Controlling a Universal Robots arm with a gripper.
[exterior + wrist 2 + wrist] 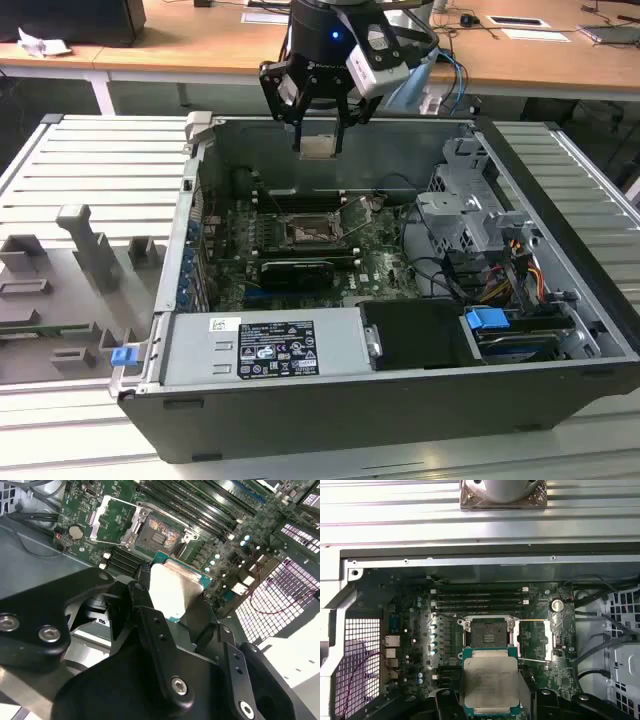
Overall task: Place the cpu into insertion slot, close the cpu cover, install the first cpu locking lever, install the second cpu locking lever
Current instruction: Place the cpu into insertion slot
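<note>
Open case [560,190] lies on its side on a ribbed table [90,170], w/ the green board [375,245] exposed inside; the gripper [318,136] hangs over the case's far wall in the exterior view, well above the board.

Progress, as I judge it: right at the start, none of the four steps done. The cover [535,640] is swung open & stands tilted up beside the slot [487,632], on the side of the coin cell [557,605]. The slot is bare, w/ its dark contact field showing & no chip in it. One thin lever [535,660] runs along the open cover's edge & looks unhooked; the other lever I can't make out for sure. So placing, cover & both levers are all left to do.

The cpu [490,680] is off the board & in the gripper. The jaws are clamped on two opposite edges of it, one on each side; in the second wrist view the dark fingers [150,620] flank the pale metal top. The chip sticks out past the fingertips toward the board, metal top facing both wrist cameras, green edge showing round it. It touches neither slot nor cover; in the first wrist view it seems approx in line w/ the slot, just short of it & high above; the memory slots [477,597] lie beyond the slot, away from the chip
</note>
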